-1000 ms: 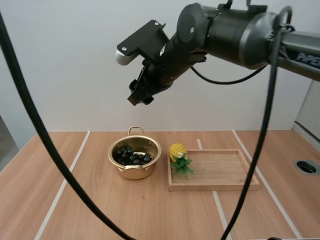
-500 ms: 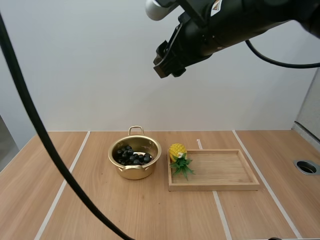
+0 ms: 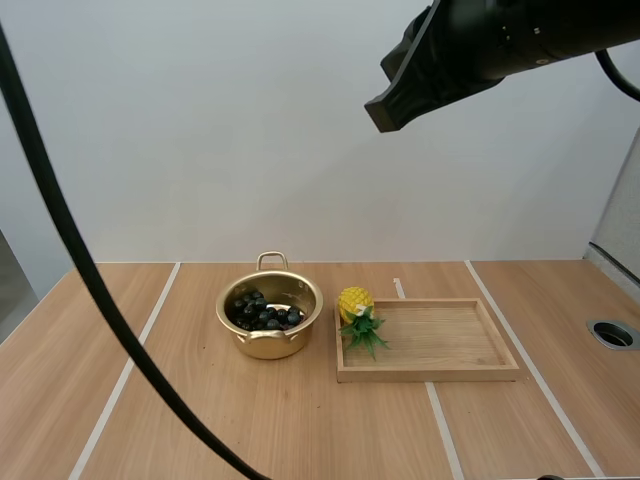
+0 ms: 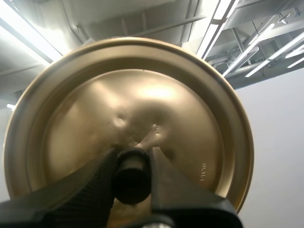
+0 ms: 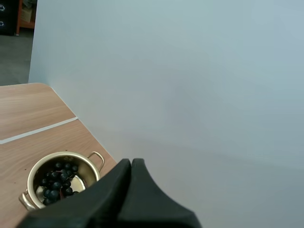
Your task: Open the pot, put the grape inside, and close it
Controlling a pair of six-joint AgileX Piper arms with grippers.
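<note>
Pot [image 3: 268,345] open, grapes [image 3: 263,312] inside; left gripper [image 4: 133,159] pinches lid [image 4: 142,104], right gripper [image 5: 131,164] closed empty well above pot; only closing left

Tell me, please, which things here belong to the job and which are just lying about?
Job: pot, grapes inside it, lid pinched by the left gripper.
Lying about: toy pineapple, wooden tray.

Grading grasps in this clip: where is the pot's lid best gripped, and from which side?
By the black knob at the centre of the lid, coming square to that face. The lid is a broad disc, too wide for jaws; the knob stands proud, and the left gripper pinches it so.
</note>
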